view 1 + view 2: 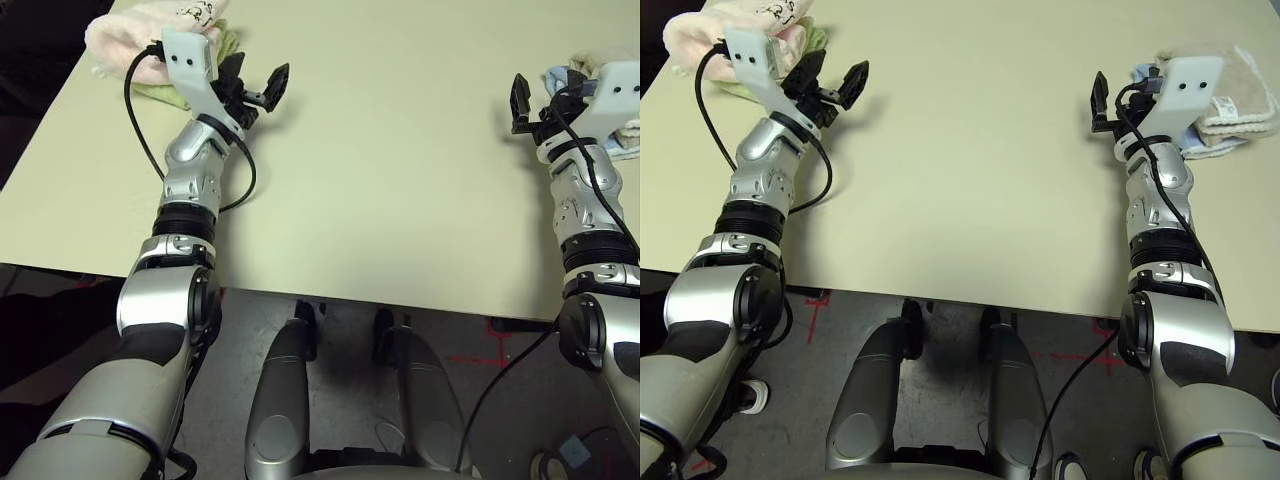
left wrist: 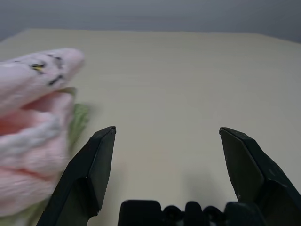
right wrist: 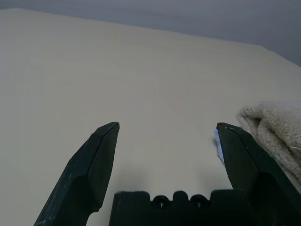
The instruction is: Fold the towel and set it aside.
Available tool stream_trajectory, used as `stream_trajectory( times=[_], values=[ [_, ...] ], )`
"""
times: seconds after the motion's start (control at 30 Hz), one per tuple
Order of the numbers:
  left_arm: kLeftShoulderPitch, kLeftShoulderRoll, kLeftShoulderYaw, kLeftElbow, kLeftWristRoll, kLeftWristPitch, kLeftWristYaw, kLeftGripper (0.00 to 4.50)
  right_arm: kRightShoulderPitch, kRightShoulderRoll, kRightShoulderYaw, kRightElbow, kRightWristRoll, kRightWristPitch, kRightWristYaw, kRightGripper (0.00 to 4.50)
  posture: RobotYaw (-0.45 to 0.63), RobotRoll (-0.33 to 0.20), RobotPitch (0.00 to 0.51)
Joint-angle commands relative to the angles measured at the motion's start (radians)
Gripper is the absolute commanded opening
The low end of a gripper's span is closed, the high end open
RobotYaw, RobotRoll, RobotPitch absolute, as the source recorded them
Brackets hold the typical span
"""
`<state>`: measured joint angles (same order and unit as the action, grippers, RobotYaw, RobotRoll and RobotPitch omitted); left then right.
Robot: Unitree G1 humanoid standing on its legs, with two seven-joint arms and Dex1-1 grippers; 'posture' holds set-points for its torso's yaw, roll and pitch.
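Both pincers, left (image 1: 262, 88) & right (image 1: 1102, 103), wide open, empty; pale pink fluffy terry towel (image 1: 125, 38) folded, set aside on green cloth (image 1: 205, 75) at bench (image 1: 400, 180) corner, task looks done

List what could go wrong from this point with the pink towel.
The towel sits bunched on a green cloth at the table's far left corner, so it could slip off the edge. The open left tool hangs beside it and may snag it. A grab might lift both cloths.
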<state>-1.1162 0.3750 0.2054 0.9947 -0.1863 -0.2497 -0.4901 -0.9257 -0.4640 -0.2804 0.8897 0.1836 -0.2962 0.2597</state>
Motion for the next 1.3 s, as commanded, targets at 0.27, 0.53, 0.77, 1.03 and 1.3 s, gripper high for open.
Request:
stream_trajectory(
  times=[0.27, 0.53, 0.77, 1.03, 1.3],
  values=[
    [-0.073, 0.002, -0.053, 0.149, 0.164, -0.090, 0.313, 4.46, -0.022, -0.031, -0.019, 0.099, 0.010, -0.009, 0.053, 4.50, 0.07, 0.000, 0.360],
    [-0.096, -0.020, -0.049, 0.144, 0.159, -0.122, 0.326, 4.46, -0.012, -0.057, -0.039, 0.095, 0.024, -0.019, 0.066, 4.50, 0.05, 0.000, 0.345],
    [-0.074, -0.048, -0.006, 0.110, 0.068, -0.122, 0.146, 4.46, -0.001, -0.062, -0.046, 0.072, 0.040, -0.014, 0.086, 4.50, 0.03, 0.000, 0.345],
    [-0.070, -0.022, -0.002, 0.139, 0.082, -0.122, 0.165, 4.46, 0.004, -0.068, -0.050, 0.056, 0.038, -0.010, 0.083, 4.50, 0.02, 0.000, 0.342],
    [-0.081, -0.008, -0.011, 0.171, 0.099, -0.100, 0.221, 4.46, 0.015, -0.075, -0.049, 0.041, 0.031, 0.011, 0.057, 4.50, 0.00, 0.000, 0.343]
  ],
)
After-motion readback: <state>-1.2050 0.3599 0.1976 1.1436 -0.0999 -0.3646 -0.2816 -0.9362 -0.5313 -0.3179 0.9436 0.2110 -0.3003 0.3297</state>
